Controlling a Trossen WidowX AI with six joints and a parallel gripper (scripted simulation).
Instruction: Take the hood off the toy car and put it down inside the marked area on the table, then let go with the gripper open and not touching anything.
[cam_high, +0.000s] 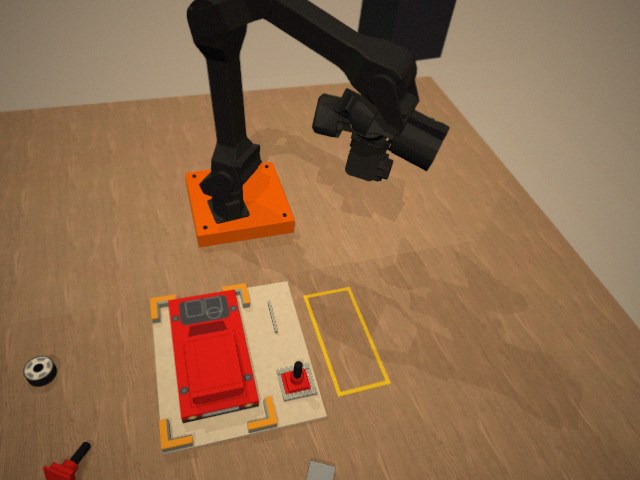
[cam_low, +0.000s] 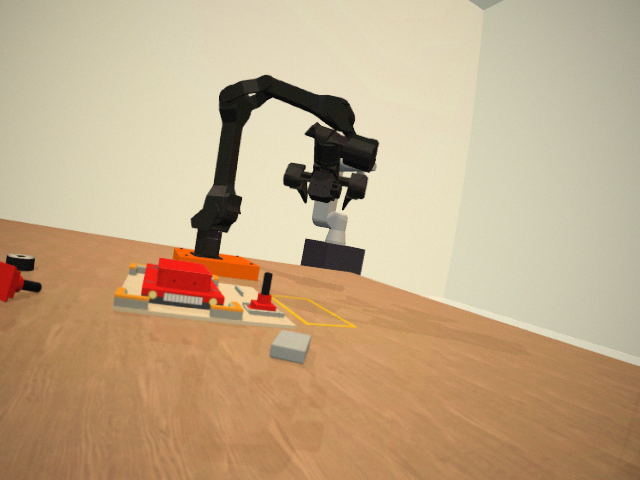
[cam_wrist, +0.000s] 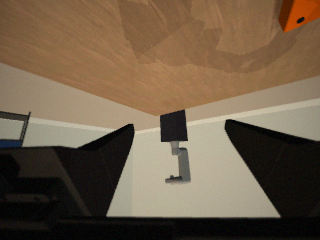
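The red toy car (cam_high: 179, 341) (cam_low: 151, 281) sits on a pale board between orange corner brackets. Its hood (cam_high: 214, 361) (cam_low: 184, 273), a raised red block, is on top of the car. The marked area (cam_high: 363, 389) (cam_low: 330, 324) is a yellow outlined rectangle on the table, beside the board, with nothing inside it. My gripper (cam_low: 324, 205) (cam_wrist: 178, 126) is open and empty, high above the table and away from the car. In the top view its fingers are hidden behind its body.
A red piece with a black peg (cam_high: 297, 383) (cam_low: 266, 284) stands on the board (cam_high: 294, 330) (cam_low: 135, 284), between car and marked area. A similar piece (cam_high: 59, 470) (cam_low: 7, 281), a wheel (cam_high: 39, 369) (cam_low: 20, 262) and a grey block (cam_high: 320, 470) (cam_low: 290, 346) lie on the table.
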